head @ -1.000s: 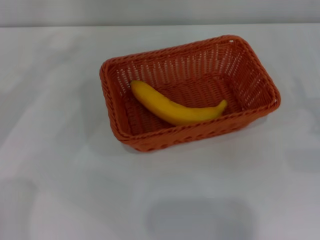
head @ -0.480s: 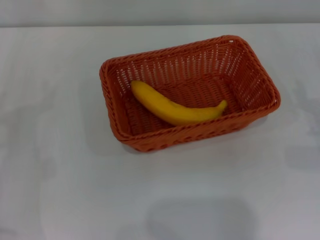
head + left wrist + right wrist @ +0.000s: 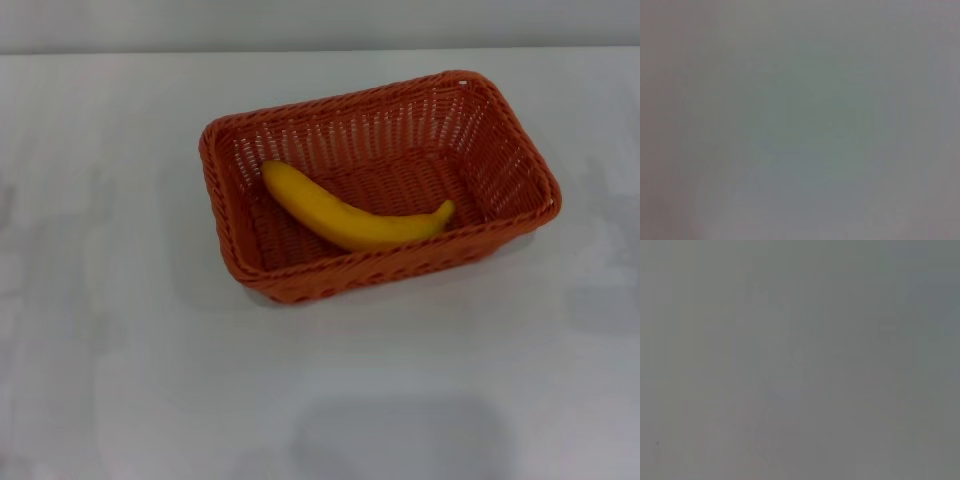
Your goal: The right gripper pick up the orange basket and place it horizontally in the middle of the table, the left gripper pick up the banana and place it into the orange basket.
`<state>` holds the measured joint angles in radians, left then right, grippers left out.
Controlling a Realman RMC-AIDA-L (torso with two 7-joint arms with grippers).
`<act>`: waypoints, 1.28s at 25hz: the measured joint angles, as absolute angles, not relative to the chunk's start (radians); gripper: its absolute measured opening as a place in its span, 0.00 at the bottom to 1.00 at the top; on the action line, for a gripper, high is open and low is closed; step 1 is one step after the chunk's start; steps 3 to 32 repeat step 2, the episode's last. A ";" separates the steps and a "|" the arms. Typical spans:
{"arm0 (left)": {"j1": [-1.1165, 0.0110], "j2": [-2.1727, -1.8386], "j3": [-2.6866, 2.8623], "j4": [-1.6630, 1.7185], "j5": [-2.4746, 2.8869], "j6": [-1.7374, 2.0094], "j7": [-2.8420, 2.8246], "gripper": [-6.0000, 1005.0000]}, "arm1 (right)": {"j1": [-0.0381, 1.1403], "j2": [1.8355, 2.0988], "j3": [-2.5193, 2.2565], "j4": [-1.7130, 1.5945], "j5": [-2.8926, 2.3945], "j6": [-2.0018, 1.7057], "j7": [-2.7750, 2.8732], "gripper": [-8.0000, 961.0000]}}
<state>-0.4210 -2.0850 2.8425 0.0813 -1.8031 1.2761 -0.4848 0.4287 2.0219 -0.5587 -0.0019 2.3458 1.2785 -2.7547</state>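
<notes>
Orange basket (image 3: 520, 170) on table (image 3: 120, 330) w/ banana (image 3: 345, 215) inside; both arms, jaws out of view.

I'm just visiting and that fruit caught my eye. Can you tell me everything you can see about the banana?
The banana is a single smooth, curved yellow fruit with no visible spots, thick and rounded at one end, narrowing to a small tip at the other. It lies flat on the floor of the orange basket, running diagonally across it, tip close to the near wall. The basket stands on the white table. Nothing else touches the banana, and no robot hand is in view.
</notes>
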 joint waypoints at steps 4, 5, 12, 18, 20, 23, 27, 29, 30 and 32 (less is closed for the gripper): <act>-0.425 -2.085 2.842 0.083 -1.799 1.275 -0.483 0.87 | 0.425 2.023 -0.557 -0.001 2.349 1.278 -2.742 0.67; -0.425 -2.085 2.842 0.083 -1.799 1.275 -0.483 0.87 | 0.425 2.023 -0.557 -0.001 2.349 1.278 -2.742 0.67; -0.425 -2.085 2.842 0.083 -1.799 1.275 -0.483 0.87 | 0.425 2.023 -0.557 -0.001 2.349 1.278 -2.742 0.67; -0.425 -2.085 2.842 0.083 -1.799 1.275 -0.483 0.87 | 0.425 2.023 -0.557 -0.001 2.349 1.278 -2.742 0.67; -0.425 -2.085 2.842 0.083 -1.799 1.275 -0.483 0.87 | 0.425 2.023 -0.557 -0.001 2.349 1.278 -2.742 0.67; -0.425 -2.085 2.842 0.083 -1.799 1.275 -0.483 0.87 | 0.425 2.023 -0.557 -0.001 2.349 1.278 -2.742 0.67; -0.425 -2.085 2.842 0.083 -1.799 1.275 -0.483 0.87 | 0.425 2.023 -0.557 -0.001 2.349 1.278 -2.742 0.67; -0.425 -2.085 2.842 0.083 -1.799 1.275 -0.483 0.87 | 0.425 2.023 -0.557 -0.001 2.349 1.278 -2.742 0.67; -0.425 -2.085 2.842 0.083 -1.799 1.275 -0.483 0.87 | 0.425 2.023 -0.557 -0.001 2.349 1.278 -2.742 0.67; -0.425 -2.085 2.842 0.083 -1.799 1.275 -0.483 0.87 | 0.425 2.023 -0.557 -0.001 2.349 1.278 -2.742 0.67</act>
